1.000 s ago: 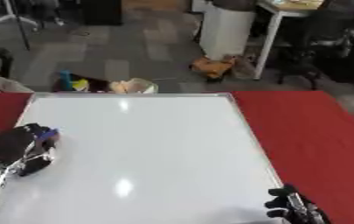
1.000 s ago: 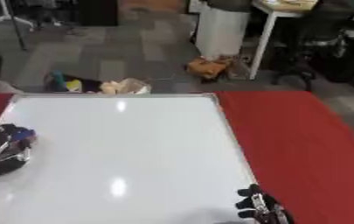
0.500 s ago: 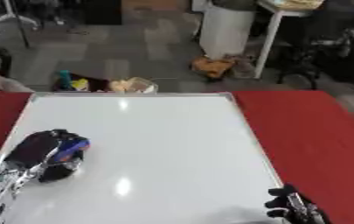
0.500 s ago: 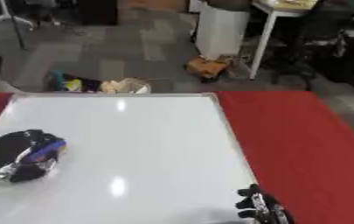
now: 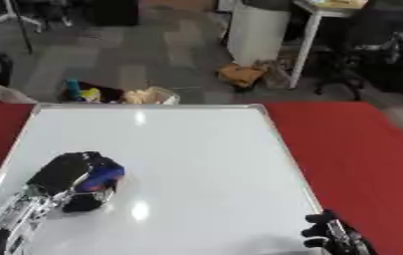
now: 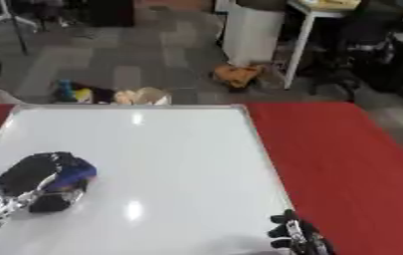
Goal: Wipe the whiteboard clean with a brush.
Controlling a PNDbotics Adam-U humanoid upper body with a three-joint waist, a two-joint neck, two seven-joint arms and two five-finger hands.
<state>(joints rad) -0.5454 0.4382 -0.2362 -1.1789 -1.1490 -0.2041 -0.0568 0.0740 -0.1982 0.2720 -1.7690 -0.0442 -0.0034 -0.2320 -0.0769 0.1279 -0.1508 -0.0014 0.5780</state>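
1 hand is doing the work: the left hand (image 5: pixel 65 174), fingers curled around the blue brush (image 5: pixel 102 176), is sweeping rightward from the whiteboard (image 5: pixel 204 164) left edge toward its middle. The right hand (image 5: pixel 331 235) is idling at the lower corner, fingers relaxed.

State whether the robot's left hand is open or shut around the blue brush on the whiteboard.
Shut on it: the left hand has its black fingers curled over the blue brush, which rests on the white whiteboard.
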